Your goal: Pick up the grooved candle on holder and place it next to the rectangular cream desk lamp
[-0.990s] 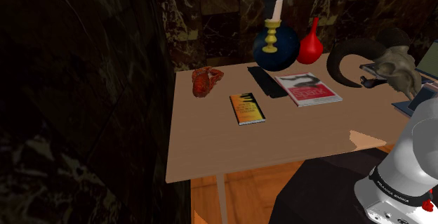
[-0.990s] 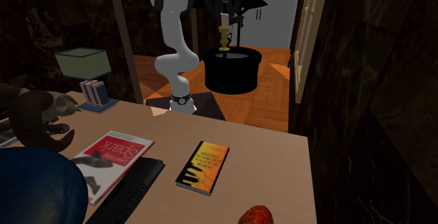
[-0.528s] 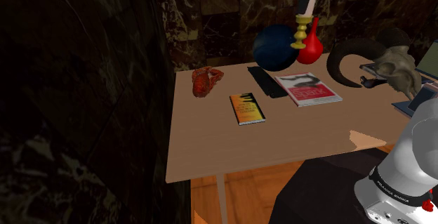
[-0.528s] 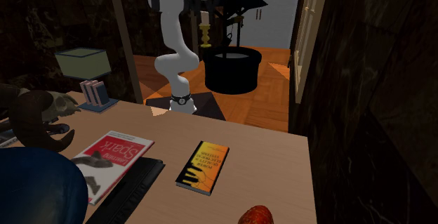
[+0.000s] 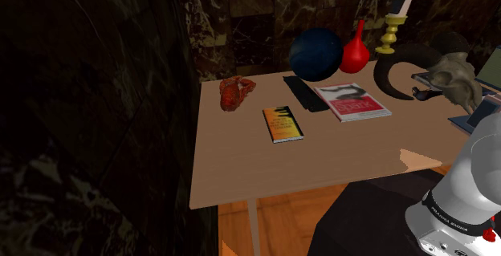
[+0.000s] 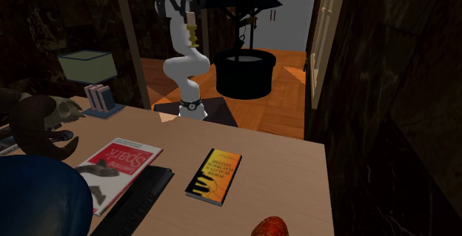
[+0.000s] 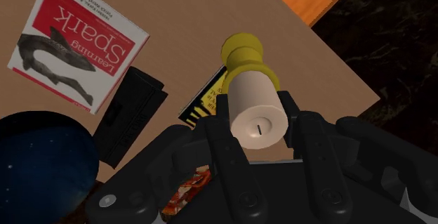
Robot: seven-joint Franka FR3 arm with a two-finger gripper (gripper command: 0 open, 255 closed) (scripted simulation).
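A: Two fingers, closed on what?
B: On the pale candle (image 7: 254, 100). The gripper (image 7: 257, 128) pinches its shaft, one finger each side, both touching. The yellow holder (image 7: 243, 50) sticks out free beyond the tips.
A: Where's it at?
B: Up in the air, clear of the table (image 5: 241, 166). Shoulder view puts it over the far edge, betw. the red vase (image 5: 355, 52) and the horned skull (image 5: 450, 74), leaning a bit.
A: And the lamp?
B: The cream lamp (image 6: 86, 64) is near the table edge on the stand's side, second exterior view's left, w/ small books (image 6: 99, 96) just beside it. Well apart from the candle.
A: How'll it handle?
B: My guess: light and stiff, but wax is prob. brittle and dents, so no harder squeeze. Surface looks smooth, so slip's a risk. Holder's likely the heavy end and will want to swing. If the candle only sits in its socket, the holder's waist would be the safer hold.
A: Setting down?
B: Tall w/ a narrow foot, so tippy. Needs to land upright, foot flat.
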